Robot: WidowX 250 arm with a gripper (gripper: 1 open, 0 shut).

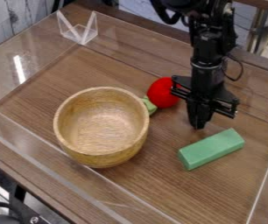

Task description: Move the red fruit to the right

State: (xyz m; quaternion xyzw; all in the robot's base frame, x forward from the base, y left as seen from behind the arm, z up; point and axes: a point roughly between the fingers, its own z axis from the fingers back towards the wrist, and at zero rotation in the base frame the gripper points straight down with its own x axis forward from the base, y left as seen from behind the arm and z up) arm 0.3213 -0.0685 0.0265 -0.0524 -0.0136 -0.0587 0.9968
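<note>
The red fruit (160,89), small and round with a green leafy bit at its lower left, lies on the wooden table between the bowl and the arm. My gripper (201,121) points straight down just right of the fruit, its tips close to the table. The black fingers are pressed together with nothing seen between them. The fruit sits beside the gripper's left side, not in its grasp.
A wooden bowl (102,125) stands left of the fruit. A green rectangular block (210,149) lies just in front of the gripper. Clear plastic walls (19,61) ring the table, with a small clear stand (78,28) at the back left.
</note>
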